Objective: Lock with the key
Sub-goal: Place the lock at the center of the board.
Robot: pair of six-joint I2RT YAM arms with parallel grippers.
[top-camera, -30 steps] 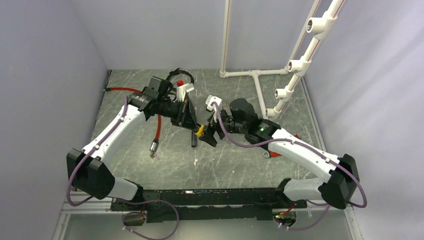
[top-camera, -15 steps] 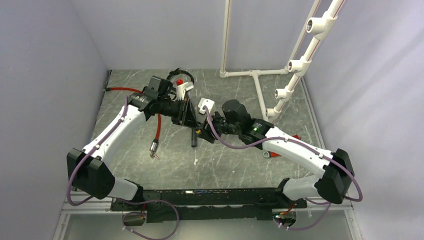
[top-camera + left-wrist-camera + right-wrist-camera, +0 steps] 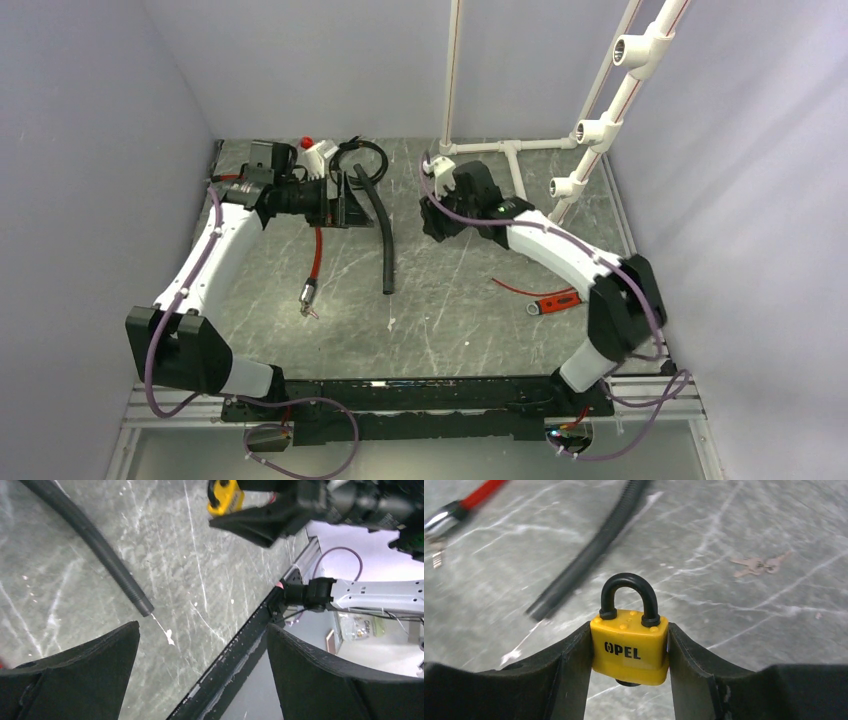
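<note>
Your padlock point(image 3: 630, 649) is yellow and reads "OPEL" in black across its face; no other writing on it is legible. Its black shackle point(image 3: 629, 596) points upward in the right wrist view, with both legs seated in the body. The right gripper point(image 3: 629, 655) clamps it by the two sides of the body, a finger point(image 3: 571, 665) flush against each. It holds the padlock off the table point(image 3: 450, 320) at the far middle, near the foot of the white pipe frame point(image 3: 510, 150). The keys point(image 3: 758, 565), two on a ring, lie flat on the table, well apart from the padlock, and neither gripper touches them. Your left gripper point(image 3: 201, 627) has its jaws spread wide with nothing between them. Its camera shows the end of the black hose point(image 3: 115, 560) and, higher up, the yellow body pinched in the other arm's fingers.

A second ago both grippers met at the padlock over the middle of the table, the left one pinched tight and the right one gaping. Now the left has let go and drawn back a little, and the right has carried the padlock toward the back. The hose end and the red cable point(image 3: 317, 250) lie where they lay.
</note>
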